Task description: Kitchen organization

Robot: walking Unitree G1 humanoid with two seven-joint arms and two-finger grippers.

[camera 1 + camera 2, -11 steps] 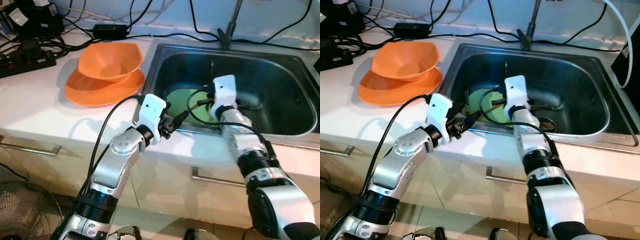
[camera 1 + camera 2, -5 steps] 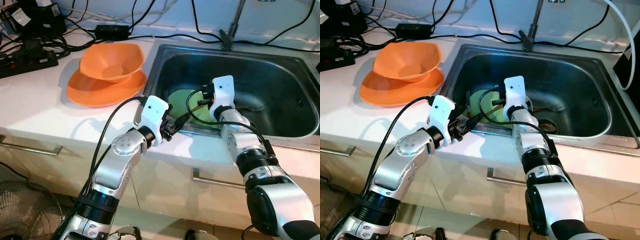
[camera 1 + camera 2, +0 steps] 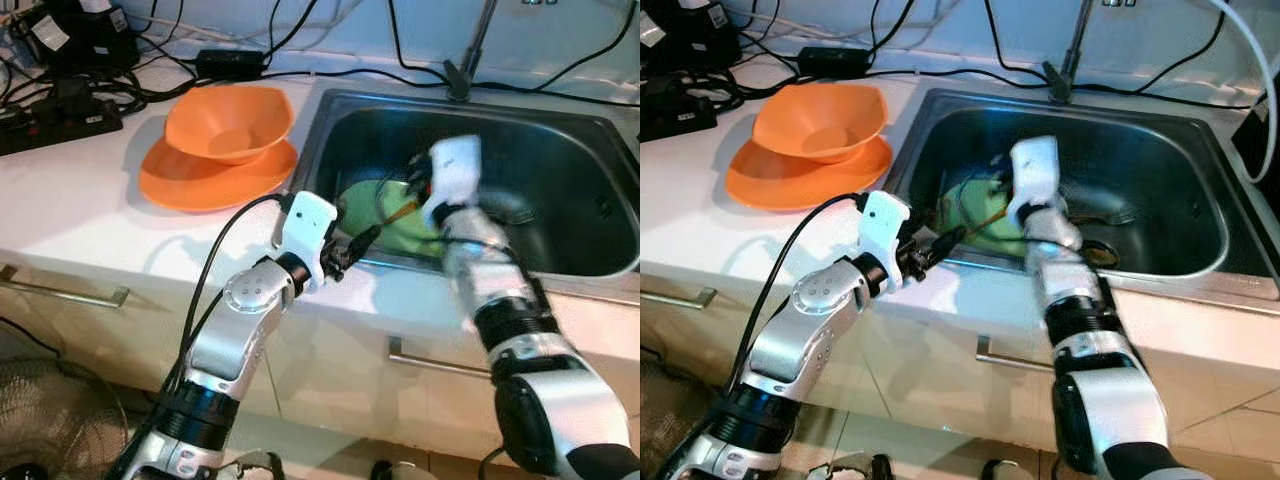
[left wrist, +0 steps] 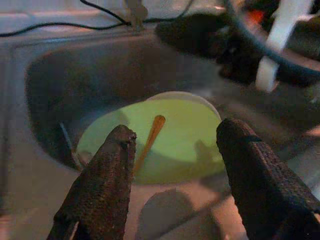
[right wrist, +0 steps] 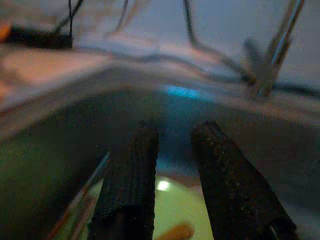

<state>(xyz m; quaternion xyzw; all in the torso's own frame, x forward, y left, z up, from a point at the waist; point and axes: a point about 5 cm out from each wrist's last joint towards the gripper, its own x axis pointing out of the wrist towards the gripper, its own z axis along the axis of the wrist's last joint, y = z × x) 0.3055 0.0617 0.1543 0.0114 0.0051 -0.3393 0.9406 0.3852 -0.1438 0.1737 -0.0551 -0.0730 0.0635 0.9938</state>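
A green plate [image 3: 362,205] lies at the near left of the steel sink [image 3: 565,150], with a thin orange utensil [image 4: 150,137] on it. My left gripper [image 3: 365,238] hovers over the sink's front rim, open and empty, pointing at the plate [image 4: 175,145]. Over the plate's right side, blurred by motion, is my right gripper [image 3: 1000,185]. In the right wrist view its fingers [image 5: 132,170] stand a little apart with nothing between them. An orange bowl [image 3: 228,120] sits on an orange plate [image 3: 190,182] on the counter left of the sink.
A fork [image 3: 1110,215] lies near the drain [image 3: 1100,250] in the sink. The tap [image 3: 470,50] rises behind the sink. A power strip [image 3: 60,115] and several black cables crowd the back left of the counter. Drawer handles [image 3: 440,362] run below the counter edge.
My right gripper has risen a little over the green plate, and is now blurred. The left gripper has hardly moved.
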